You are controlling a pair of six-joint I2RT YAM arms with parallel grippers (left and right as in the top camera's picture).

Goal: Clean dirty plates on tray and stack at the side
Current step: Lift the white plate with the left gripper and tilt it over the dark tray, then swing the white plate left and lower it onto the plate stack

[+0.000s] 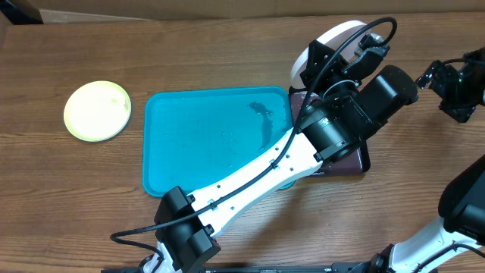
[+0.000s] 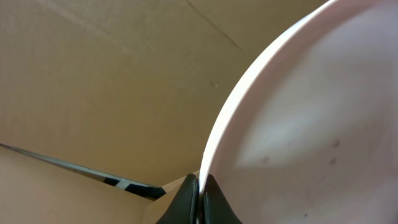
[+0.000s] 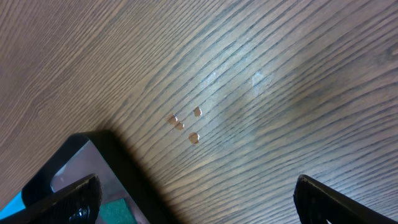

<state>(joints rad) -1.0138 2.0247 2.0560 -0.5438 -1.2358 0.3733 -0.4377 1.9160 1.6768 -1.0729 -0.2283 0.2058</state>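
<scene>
White plate (image 1: 342,33) is off the tray, held up and tilted just beyond the upper right corner of the turquoise tray (image 1: 189,152) as the overhead view shows it. Left gripper (image 2: 200,186) is closed on the plate's rim. In the left wrist view I see both fingers pinching the thin edge, and a few faint specks on the plate face. Left arm lies diagonally across the tray. Tray carries a dark teal smear (image 1: 261,115) near that same corner. Yellow-green plate (image 1: 97,111) sits on the wooden table (image 1: 227,45), left of the tray and apart from it. Right gripper (image 3: 196,190) hovers over bare wood, fingers wide apart, holding nothing. A few small droplets (image 3: 185,124) lie on the wood below it. Corner of the black tray (image 3: 118,165) shows at lower left of the right wrist view.
</scene>
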